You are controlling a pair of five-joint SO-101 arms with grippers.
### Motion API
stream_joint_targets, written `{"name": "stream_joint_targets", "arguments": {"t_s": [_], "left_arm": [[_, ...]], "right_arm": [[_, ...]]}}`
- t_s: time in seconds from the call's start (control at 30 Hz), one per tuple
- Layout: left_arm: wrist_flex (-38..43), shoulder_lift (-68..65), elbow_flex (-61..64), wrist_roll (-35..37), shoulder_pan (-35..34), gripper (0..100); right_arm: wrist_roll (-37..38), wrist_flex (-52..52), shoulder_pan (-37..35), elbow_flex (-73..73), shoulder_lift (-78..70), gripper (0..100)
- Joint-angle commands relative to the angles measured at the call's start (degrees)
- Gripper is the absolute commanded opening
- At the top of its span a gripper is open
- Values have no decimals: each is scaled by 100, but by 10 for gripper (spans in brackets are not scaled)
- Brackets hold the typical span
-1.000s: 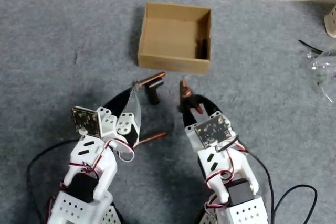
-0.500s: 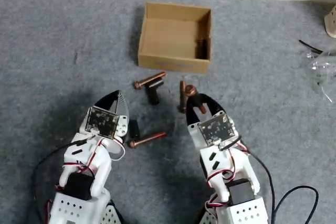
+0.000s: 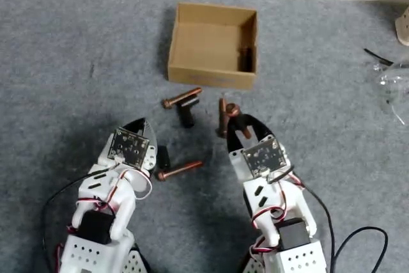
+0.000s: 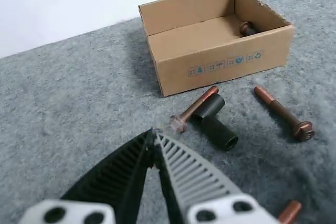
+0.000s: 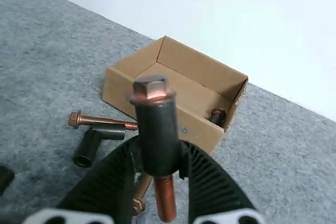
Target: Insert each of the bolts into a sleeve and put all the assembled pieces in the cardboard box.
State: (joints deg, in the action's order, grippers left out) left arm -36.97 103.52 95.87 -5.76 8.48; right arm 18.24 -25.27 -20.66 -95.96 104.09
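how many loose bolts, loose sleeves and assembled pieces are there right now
loose bolts: 3
loose sleeves: 3
assembled pieces: 2, one in the cardboard box, one in the right gripper
total: 8

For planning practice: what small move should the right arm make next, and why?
Probably lift forward toward the cardboard box: the right tool grips a sleeve with its bolt already through it, and the box stands open just beyond.
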Motion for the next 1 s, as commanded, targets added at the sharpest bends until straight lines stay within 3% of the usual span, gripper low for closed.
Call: {"name": "stream_joint_targets", "arguments": {"t_s": [0.0,0.4,0.53,0.8,0.97], "left_arm": [[563,31,136,-18,-136,7],[589,31,136,-9,-224,9],[589,40,136,-9,-224,10],[571,75,136,-18,-224,10],[589,48,136,-18,-224,10]], "right_arm": [[-70,31,40,-637,92,5],[-53,-426,75,-655,31,5],[-53,-1077,75,-655,40,5],[-62,-1279,75,-646,48,5],[-62,-840,75,-629,48,6]]}}
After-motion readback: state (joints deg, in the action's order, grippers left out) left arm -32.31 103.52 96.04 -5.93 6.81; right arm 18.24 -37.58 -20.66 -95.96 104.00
